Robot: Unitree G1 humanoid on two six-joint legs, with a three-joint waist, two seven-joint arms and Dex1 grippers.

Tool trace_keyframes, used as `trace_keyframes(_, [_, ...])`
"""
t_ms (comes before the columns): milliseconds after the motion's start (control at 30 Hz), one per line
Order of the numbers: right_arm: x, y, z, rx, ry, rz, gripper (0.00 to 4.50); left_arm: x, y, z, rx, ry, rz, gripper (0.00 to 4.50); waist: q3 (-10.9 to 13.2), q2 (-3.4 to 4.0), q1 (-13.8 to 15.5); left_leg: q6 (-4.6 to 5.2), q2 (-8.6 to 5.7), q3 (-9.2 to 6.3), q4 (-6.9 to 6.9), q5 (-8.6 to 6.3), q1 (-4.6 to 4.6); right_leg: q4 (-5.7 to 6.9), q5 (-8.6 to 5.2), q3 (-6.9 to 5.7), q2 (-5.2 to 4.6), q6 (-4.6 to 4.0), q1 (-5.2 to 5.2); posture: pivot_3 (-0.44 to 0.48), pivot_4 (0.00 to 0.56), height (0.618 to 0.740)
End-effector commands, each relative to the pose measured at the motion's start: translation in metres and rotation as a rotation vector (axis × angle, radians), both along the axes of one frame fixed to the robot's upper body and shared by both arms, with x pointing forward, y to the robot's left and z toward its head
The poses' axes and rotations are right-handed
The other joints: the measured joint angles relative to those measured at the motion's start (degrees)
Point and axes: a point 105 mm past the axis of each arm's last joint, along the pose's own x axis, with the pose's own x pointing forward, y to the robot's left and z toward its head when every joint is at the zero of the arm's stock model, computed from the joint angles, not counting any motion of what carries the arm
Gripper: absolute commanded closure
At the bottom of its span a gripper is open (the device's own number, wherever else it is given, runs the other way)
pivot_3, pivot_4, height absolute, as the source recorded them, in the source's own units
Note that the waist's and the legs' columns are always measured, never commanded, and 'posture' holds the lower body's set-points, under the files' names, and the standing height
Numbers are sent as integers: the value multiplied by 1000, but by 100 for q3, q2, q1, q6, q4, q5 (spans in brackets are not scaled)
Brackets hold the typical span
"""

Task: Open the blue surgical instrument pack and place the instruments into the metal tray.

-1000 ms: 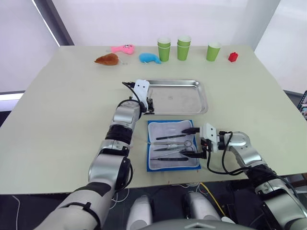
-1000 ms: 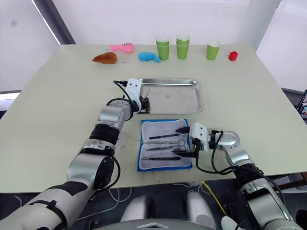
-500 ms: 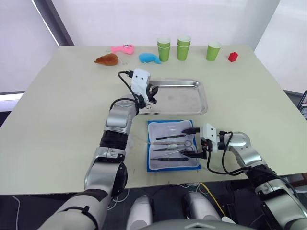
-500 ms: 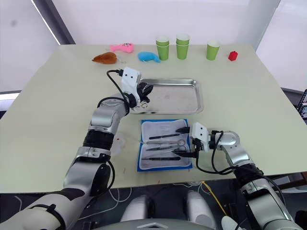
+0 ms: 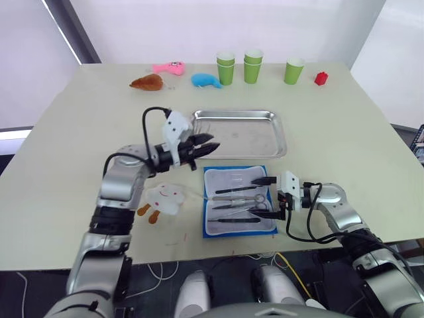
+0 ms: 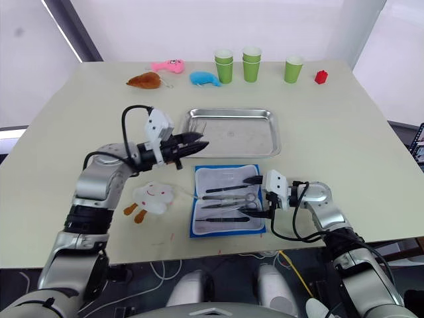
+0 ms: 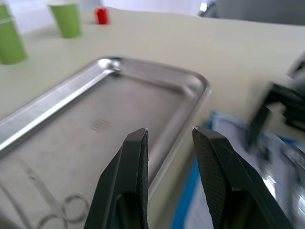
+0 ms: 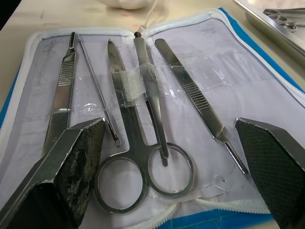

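The blue surgical instrument pack [image 5: 238, 202] lies open near the table's front edge, pale lining up. Several instruments rest on the lining: ring-handled scissors [image 8: 136, 157], forceps [image 8: 193, 102] and a thin probe [image 8: 97, 88]. My right gripper [image 5: 271, 197] stands open at the pack's right edge, its fingers wide apart over the instruments and holding nothing. The metal tray [image 5: 255, 136] sits just behind the pack. One pair of scissors [image 7: 50, 207] lies at its left end. My left gripper [image 5: 207, 146] hovers open and empty at the tray's near left corner, pointing right.
A white plush toy with orange legs [image 5: 162, 197] lies left of the pack. Along the far edge sit a brown toy [image 5: 148, 82], a pink toy [image 5: 169, 67], a blue whale toy [image 5: 207, 80], green cups [image 5: 254, 65] and a red block [image 5: 321, 78].
My left arm has swung out to the left and risen, uncovering the white plush toy; its gripper went from above the tray's left end to the near left corner. The right gripper stayed put.
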Motion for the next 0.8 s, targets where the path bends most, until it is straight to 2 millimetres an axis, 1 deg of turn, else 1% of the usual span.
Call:
trace_keyframes(33, [-24, -19, -52, -134, 175, -22, 0, -20, 5, 21, -9, -84, -128, 2962, 0, -3, 15, 0, 2, -1, -2, 0, 0, -3, 0, -1, -2, 0, -1, 0, 150, 739])
trace_keyframes(133, [-26, -20, -53, -133, 177, -11, 0, -30, 16, 19, 35, -65, -172, 2962, 7, -3, 63, 0, 9, 0, -10, 0, -2, -15, 0, 1, -10, -2, -6, 0, 150, 739])
trace_keyframes(233, [-27, -21, -52, -139, 176, 2, 0, -37, 29, 20, 71, -33, -212, 2962, 22, -8, 78, 0, 8, 5, -23, 0, -3, -29, 0, 3, -10, -2, -10, 0, 150, 739])
trace_keyframes(400, [-28, -25, -50, -144, 183, 24, 0, -55, 37, 25, 98, 34, -308, 2962, 26, -3, 89, 1, 10, 9, -42, -1, -18, -57, 0, -1, -8, -3, -20, 0, 150, 739])
trace_keyframes(433, [-29, -27, -50, -148, 185, 29, 0, -59, 38, 25, 108, 43, -324, 2526, 27, -1, 92, 1, 10, 9, -42, -1, -18, -59, 0, -1, -8, -3, -20, 0, 150, 739])
trace_keyframes(467, [-30, -28, -50, -152, 188, 35, 0, -60, 39, 26, 117, 48, -333, 2427, 27, -1, 93, 1, 10, 11, -43, -1, -21, -64, 0, -2, -9, -2, -20, 0, 150, 739])
trace_keyframes(500, [-31, -29, -51, -155, 189, 40, 0, -62, 40, 26, 125, 49, -345, 2126, 27, -1, 94, 1, 10, 12, -43, -1, -24, -70, -1, -3, -9, -1, -21, 0, 150, 739])
trace_keyframes(533, [-32, -30, -51, -157, 192, 44, 0, -62, 41, 27, 129, 47, -355, 1698, 28, -1, 94, 1, 9, 13, -43, -1, -26, -70, -1, -3, -9, -1, -21, 0, 150, 739])
trace_keyframes(567, [-33, -30, -51, -157, 196, 49, 0, -63, 41, 28, 131, 46, -368, 1552, 28, -4, 117, 1, 7, 13, -43, -2, -32, -74, -1, -3, -9, -1, -21, 0, 150, 739])
trace_keyframes(667, [-33, -31, -49, -155, 198, 55, 0, -66, 38, 34, 117, 41, -403, 351, 29, -3, 156, 2, 4, 15, -41, -1, -60, -78, -1, -30, -12, -1, -38, 0, 150, 739])
trace_keyframes(700, [-33, -32, -48, -155, 197, 55, 0, -67, 37, 36, 113, 38, -415, 85, 28, -3, 159, 2, 2, 13, -39, -1, -68, -78, -1, -32, -12, 0, -44, 0, 150, 739])
trace_keyframes(800, [-32, -34, -48, -160, 195, 50, 0, -72, 38, 41, 121, 37, -444, 85, 28, -4, 162, 2, 0, 12, -37, -1, -77, -78, -1, -36, -11, 0, -48, 0, 150, 739])
